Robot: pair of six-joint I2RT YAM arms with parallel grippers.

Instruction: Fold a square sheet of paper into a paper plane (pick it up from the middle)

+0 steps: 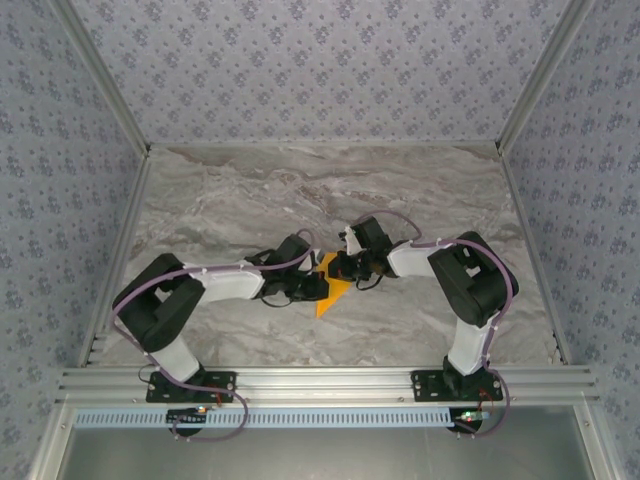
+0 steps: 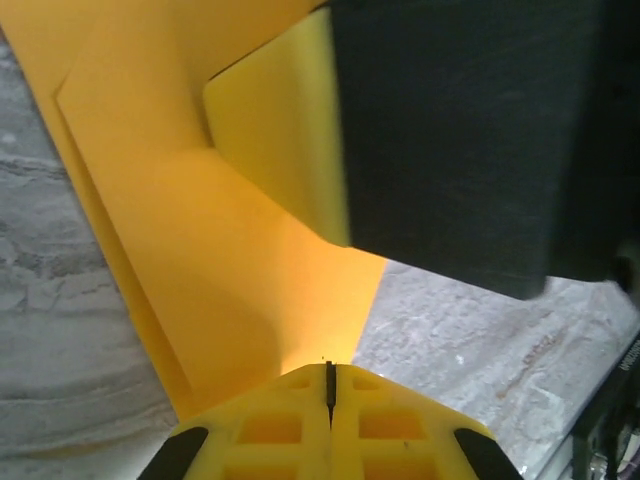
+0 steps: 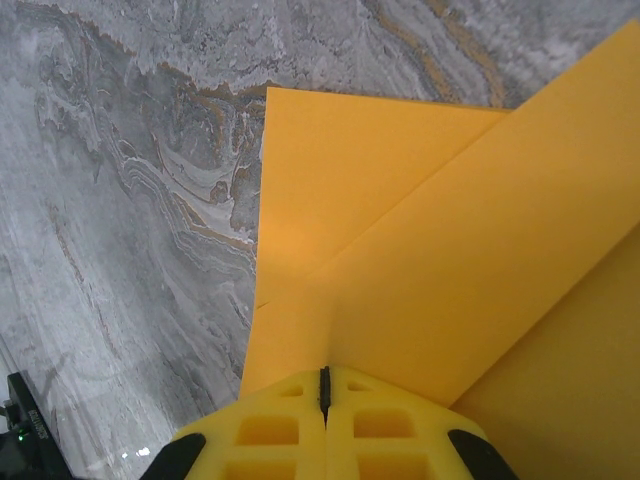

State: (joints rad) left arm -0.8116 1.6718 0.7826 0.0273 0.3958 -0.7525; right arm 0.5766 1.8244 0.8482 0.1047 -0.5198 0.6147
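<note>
The square sheet of paper (image 1: 333,291) is bright orange and folded, and lies as a pointed shape on the marble table between the two arms. My left gripper (image 1: 314,284) is shut on its left side. In the left wrist view the yellow fingertips (image 2: 330,366) are pressed together on the paper (image 2: 230,280) where it meets them. My right gripper (image 1: 347,268) is shut on the other side. In the right wrist view a crease of the paper (image 3: 420,240) runs straight into the closed tips (image 3: 323,372). The right gripper's black body (image 2: 470,130) looms just beyond the left gripper.
The grey marble table (image 1: 300,190) stretches behind and to both sides of the arms. Patterned walls (image 1: 320,60) close in the back and sides. An aluminium rail (image 1: 320,381) carrying the arm bases runs along the near edge.
</note>
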